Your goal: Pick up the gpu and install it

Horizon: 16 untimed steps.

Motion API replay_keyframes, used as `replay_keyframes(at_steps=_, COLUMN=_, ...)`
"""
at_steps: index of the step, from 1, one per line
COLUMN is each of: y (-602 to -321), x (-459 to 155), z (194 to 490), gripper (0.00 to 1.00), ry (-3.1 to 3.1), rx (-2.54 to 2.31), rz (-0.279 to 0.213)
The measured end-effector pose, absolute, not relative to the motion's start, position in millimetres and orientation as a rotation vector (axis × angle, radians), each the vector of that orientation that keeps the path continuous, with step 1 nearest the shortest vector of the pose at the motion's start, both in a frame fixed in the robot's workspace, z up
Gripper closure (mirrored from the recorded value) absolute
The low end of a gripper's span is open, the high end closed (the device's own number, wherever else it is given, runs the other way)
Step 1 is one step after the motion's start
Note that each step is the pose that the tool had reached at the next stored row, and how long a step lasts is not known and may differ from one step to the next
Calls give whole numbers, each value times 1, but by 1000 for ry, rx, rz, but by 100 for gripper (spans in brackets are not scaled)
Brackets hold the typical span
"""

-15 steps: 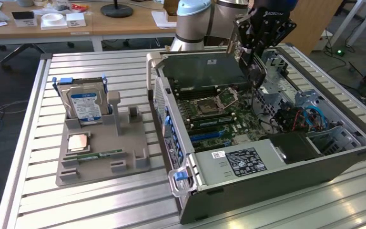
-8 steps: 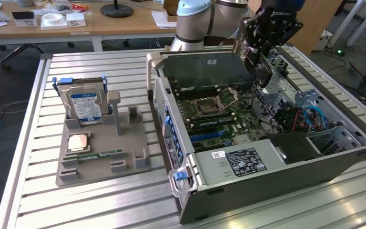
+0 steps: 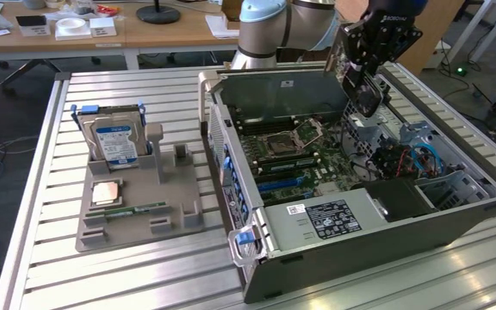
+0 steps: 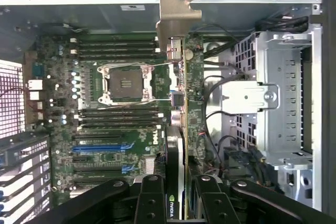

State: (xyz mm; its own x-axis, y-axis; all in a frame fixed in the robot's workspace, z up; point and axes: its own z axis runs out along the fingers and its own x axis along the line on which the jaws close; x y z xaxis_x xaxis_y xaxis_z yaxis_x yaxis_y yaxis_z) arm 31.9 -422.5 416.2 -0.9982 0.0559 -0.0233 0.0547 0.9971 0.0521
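Black two-fingered tool was clenched on the gpu, a thin flat green expansion card with a black cooler block and a silver metal end bracket. The card hung upright above the far side of the open grey computer case, clear of everything inside it. The case lay on its side on the slatted metal worktop. In the wrist view the gpu appeared edge-on, bracket end farthest from the tool, with one black finger pressed on the cooler face and the other on the board face. It sat over the green motherboard, beside the square metal processor socket and between that and the silver drive cage. The blue expansion slots lay off to one side of the card, not under it. The grey holder tray at the exterior view's left held the boxy silver hard drive and the narrow green memory stick. Judgement: pick-up done, carry-and-align step in hand, card not yet seated. Seating would call for the card's lower edge lined up over a slot and the bracket at the case's rear wall, then a straight push.
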Motion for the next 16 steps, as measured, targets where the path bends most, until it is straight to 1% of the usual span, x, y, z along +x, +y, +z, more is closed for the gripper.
replay_keyframes(at_steps=16, y=-423, x=37, z=407, gripper=73, ry=3115, rx=86, rz=80)
